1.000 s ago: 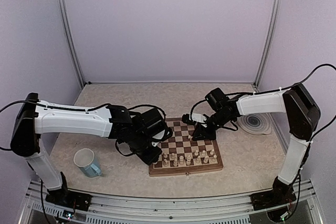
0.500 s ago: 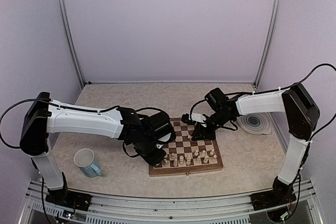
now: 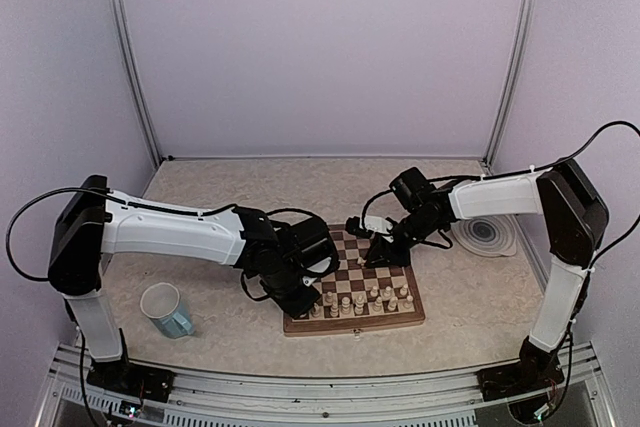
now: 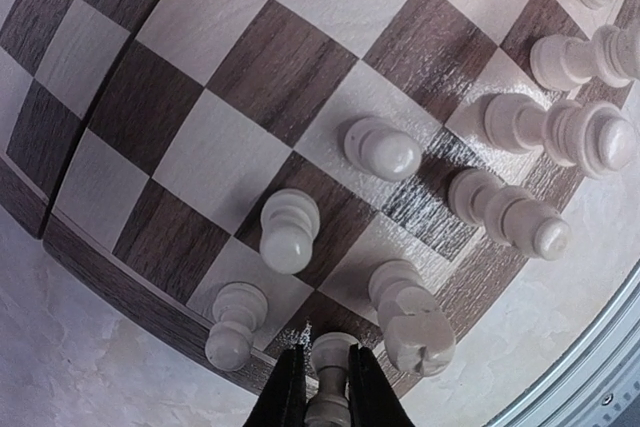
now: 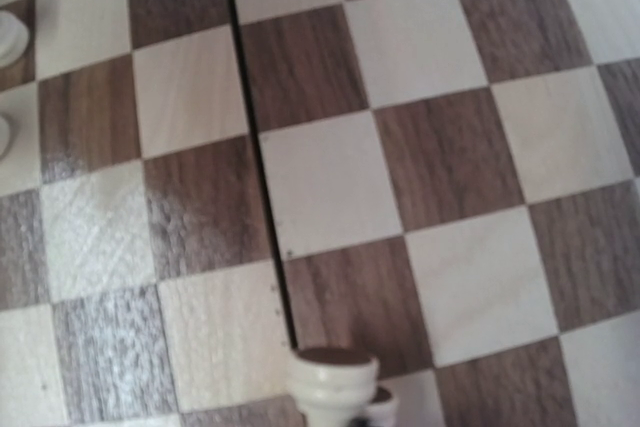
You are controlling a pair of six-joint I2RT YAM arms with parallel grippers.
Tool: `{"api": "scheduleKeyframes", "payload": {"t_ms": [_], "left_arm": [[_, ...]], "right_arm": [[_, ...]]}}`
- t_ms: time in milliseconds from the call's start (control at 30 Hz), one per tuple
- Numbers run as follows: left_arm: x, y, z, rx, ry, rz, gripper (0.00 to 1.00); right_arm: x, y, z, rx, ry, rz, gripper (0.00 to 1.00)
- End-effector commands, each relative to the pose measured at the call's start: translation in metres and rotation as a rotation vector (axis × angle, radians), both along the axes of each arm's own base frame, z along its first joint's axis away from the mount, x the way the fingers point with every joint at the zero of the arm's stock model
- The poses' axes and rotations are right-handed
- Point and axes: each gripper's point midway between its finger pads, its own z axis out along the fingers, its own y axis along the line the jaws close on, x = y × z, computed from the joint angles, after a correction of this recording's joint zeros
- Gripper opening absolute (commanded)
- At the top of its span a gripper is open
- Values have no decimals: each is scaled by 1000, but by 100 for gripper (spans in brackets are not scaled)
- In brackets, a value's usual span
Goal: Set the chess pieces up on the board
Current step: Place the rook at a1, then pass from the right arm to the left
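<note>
Left fingers point(image 4: 288, 394) opening around cream chess piece point(image 4: 331, 379), at board point(image 4: 250, 67) edge

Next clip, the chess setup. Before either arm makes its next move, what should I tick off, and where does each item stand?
1. Left tool grip: not shut, opening around the held piece.
2. Held piece's base down on the board: cannot tell, hidden.
3. Room beside it: not ok, neighbours stand close on both sides.
4. Right tool grip: cannot tell; a second piece shows at its camera's bottom edge, fingers out of view.
5. Arms apart: ok, the tools are well separated over the board.
</note>
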Motion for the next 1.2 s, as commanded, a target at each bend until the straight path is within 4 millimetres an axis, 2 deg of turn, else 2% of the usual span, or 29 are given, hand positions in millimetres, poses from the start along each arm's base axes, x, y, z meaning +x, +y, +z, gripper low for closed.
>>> {"api": "scheduleKeyframes", "payload": {"t_ms": [0, 133, 300, 367, 467, 533, 633, 767, 833, 967, 1067, 1167], "left_arm": [[1, -4, 4, 1, -13, -9, 21], [2, -5, 12, -18, -22, -1, 30], [5, -10, 37, -65, -46, 6, 34], [6, -9, 51, -78, -52, 5, 36], [12, -11, 85, -150, -82, 5, 40], [24, -14, 113, -248, -107, 23, 41], [56, -18, 148, -435, -166, 90, 44], [94, -27, 174, -714, -227, 194, 48], [105, -30, 183, -827, -257, 223, 49], [120, -36, 190, -924, -295, 241, 52], [117, -47, 186, -969, -266, 208, 52], [113, -61, 173, -985, -189, 185, 52]], "right_arm": [[-8, -4, -15, -47, 49, 4, 12], [-9, -4, -14, -43, 52, 3, 13], [-9, -2, -9, -32, 51, 3, 12], [-9, -2, -7, -30, 51, 2, 12], [-8, -1, 0, -17, 37, 0, 12], [-8, 0, 7, -5, 27, 0, 12], [-7, 3, 20, 21, 16, 4, 12], [-7, 8, 39, 67, 12, 12, 11], [-8, 10, 51, 93, 8, 16, 11], [-9, 12, 75, 163, 15, 27, 11], [-6, 13, 88, 204, 24, 24, 11], [-7, 15, 95, 220, 22, 38, 11]]}}
